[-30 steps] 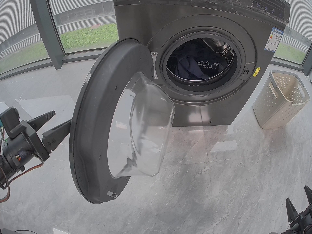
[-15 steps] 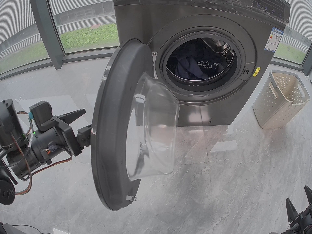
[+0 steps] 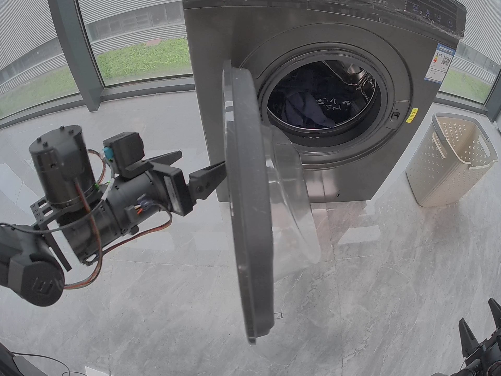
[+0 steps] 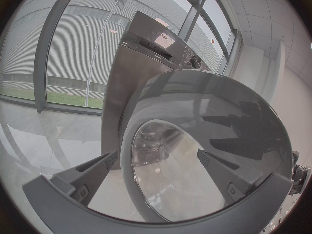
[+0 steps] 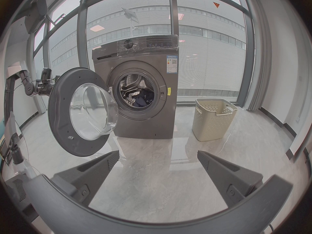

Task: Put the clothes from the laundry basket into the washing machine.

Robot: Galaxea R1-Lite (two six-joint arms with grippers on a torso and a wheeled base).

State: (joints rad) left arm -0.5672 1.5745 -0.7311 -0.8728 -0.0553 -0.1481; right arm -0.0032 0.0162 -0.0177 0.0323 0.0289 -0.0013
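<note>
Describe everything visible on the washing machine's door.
The round dark grey door, hinged beside the opening of the grey front-loading washing machine, stands half open, nearly edge-on in the head view. A clear bulging bowl-shaped window fills its centre; a small metal latch sits on its free edge. The left gripper, fingers open, touches its outer face with one fingertip.

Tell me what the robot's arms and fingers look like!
The left arm is black metal with a round grey motor, brown-orange cables and a small teal part. Its fingers are dark pointed wedges; the right gripper has the same.
</note>
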